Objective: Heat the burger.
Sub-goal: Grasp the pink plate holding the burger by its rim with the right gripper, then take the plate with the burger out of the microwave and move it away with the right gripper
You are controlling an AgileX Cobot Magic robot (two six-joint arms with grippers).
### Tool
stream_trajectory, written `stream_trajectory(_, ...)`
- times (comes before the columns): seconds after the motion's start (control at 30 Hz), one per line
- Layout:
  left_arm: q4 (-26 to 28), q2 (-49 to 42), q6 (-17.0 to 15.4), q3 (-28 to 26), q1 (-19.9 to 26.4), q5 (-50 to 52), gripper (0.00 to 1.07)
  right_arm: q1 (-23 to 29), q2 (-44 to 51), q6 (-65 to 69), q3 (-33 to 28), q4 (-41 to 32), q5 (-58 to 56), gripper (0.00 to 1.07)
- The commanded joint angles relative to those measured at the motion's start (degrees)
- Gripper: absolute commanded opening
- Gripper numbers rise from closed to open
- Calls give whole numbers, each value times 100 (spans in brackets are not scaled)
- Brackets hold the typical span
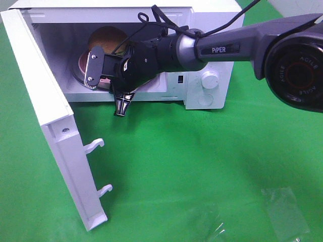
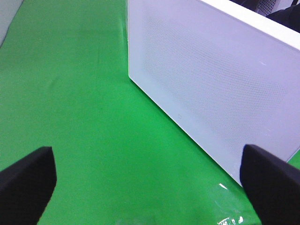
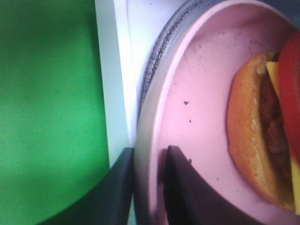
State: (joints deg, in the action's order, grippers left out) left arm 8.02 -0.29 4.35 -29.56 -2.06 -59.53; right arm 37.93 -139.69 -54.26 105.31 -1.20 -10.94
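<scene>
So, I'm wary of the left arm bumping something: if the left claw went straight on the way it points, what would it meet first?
Probably the white microwave door, which stands ahead of the open left claw over the green cloth; depth is unclear.

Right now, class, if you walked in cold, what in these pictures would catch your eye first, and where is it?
First, the white microwave at the back of the green cloth, its door swung wide to the left. Next, the right arm reaching into it, its claw pinching the rim of the pink plate that carries the burger. The left claw hangs open outside the door.
</scene>
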Motion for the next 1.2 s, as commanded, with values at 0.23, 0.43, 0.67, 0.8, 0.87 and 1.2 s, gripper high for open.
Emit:
stream_trajectory(0.23,-29,-40,-11,17,17,46,100,69,23,23,6,120,-401,0)
stream_trajectory(0.43,-29,-40,-11,17,17,46,100,69,120,23,6,195,-670,0)
stream_trajectory(0.67,-29,-40,-11,17,17,46,100,69,235,11,6,619,-1014,0)
stream_trajectory(0.8,-29,-40,-11,17,17,46,100,69,315,-40,-11,716,-1003,0)
stream_trajectory(0.87,-29,-40,-11,17,17,46,100,69,390,-189,-132,699,-917,0)
stream_trajectory(1.2,-29,-40,-11,17,17,46,100,63,1043,-1828,-1427,378,-80,0)
